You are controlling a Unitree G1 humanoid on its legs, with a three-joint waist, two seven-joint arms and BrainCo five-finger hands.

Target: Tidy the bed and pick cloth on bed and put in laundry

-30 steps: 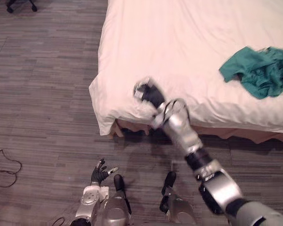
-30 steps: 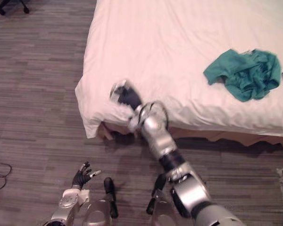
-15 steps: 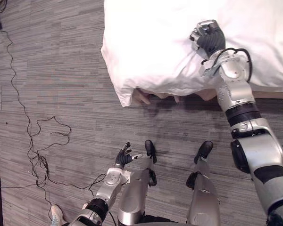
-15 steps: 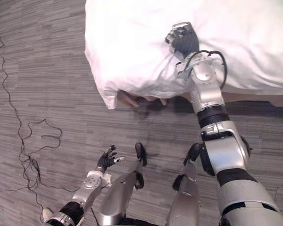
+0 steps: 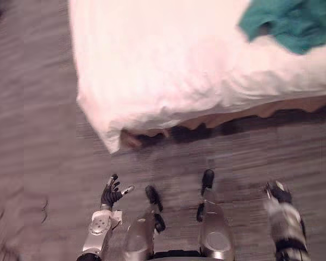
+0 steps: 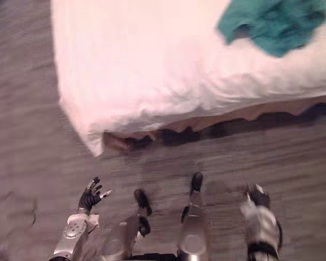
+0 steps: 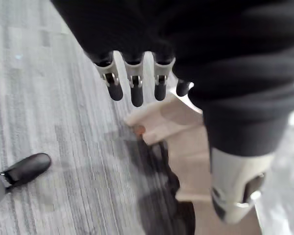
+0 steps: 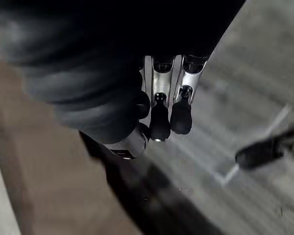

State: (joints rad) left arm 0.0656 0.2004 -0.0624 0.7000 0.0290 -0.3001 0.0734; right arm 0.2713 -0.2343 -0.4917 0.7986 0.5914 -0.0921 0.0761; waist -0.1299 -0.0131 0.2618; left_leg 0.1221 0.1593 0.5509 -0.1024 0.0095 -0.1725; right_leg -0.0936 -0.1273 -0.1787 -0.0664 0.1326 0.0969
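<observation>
Teal cloth [image 5: 289, 23] sits in neither hand and is the farthest thing from the robot. Nearest, low at the robot's left side, the left hand [image 5: 112, 194] hangs above the grey plank floor [image 5: 38, 141] with its palm empty. Its fingers [image 7: 136, 93] are straight and a little spread, and the thumb is held out to the side. The left wrist view shows them in a row over the planks, touching nothing. At the robot's right side the right hand [image 5: 277, 193] is just as low over the floor and well apart from the bed. In the right wrist view its fingers [image 8: 160, 120] hang relaxed, lightly bent and close side by side, with nothing between them and the thumb. A pale line [image 8: 255, 147] crosses the planks past those fingertips. Farther on comes the bed [image 5: 152, 65], its near corner on the left hand's side. A white sheet [image 5: 217, 103] covers the top and drapes over the edge in soft folds. It stops short of the floor, so a strip of the tan-pink fabric bed skirt shows beneath it at the corner and along the near side. The left wrist view shows the same folded fabric [image 7: 179, 129] past the fingertips and apart from them. On top of the bed, toward the robot's right and set back from the near edge, the teal cloth lies crumpled in a heap on the sheet, and part of it runs out of view at the far side.
</observation>
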